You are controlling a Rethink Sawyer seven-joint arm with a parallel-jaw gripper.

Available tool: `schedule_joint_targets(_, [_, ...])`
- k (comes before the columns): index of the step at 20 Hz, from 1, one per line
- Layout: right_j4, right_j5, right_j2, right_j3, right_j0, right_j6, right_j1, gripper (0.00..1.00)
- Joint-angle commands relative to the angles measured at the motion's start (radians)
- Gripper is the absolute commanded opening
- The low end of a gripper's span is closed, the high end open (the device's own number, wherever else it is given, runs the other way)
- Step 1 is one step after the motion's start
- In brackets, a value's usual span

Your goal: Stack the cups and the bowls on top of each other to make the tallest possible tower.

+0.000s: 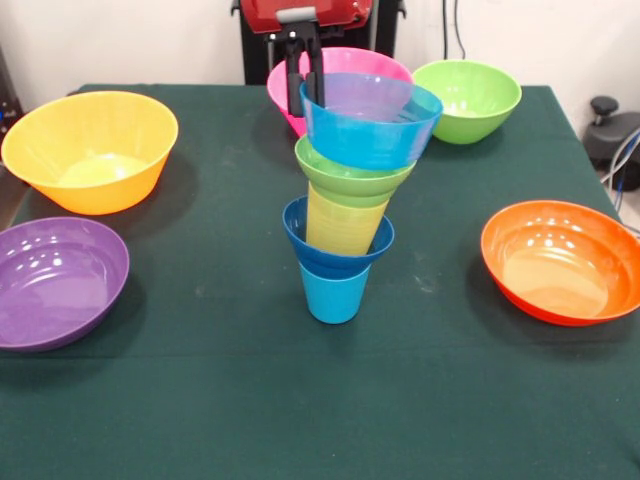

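Gripper (303,80), top centre of the frame, pinches the rim of the light blue bowl (371,122) atop the tower (345,205), mid-frame on the table (200,400). That bowl tilts; letting go unevenly could topple the leaning column.

Non-task items you see, by clock position from table centre:

- Dark green tablecloth (250,400): covers whole tabletop, faint wrinkles and pale specks toward 6 o'clock.
- White wall (130,40): backdrop across 10 to 2 o'clock.
- Black cables (458,30): hang down wall at 1 o'clock.
- Black knobbed stand (604,108): off table edge at 2 o'clock, dark grey base just beside it.
- Light blue cables (622,165): at 3 o'clock, right frame edge; you cannot tell what they join.
- Dark object (8,100): at 10 o'clock, left edge, mostly cut off.
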Motion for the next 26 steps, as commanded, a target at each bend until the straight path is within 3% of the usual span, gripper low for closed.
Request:
schedule_joint_targets(1, [-0.043, -0.05, -0.033, 0.061, 0.044, 0.087, 0.049, 0.0])
schedule_joint_targets(26, [-0.067, -0.055, -0.01, 0.041, 0.012, 0.045, 0.07, 0.0])
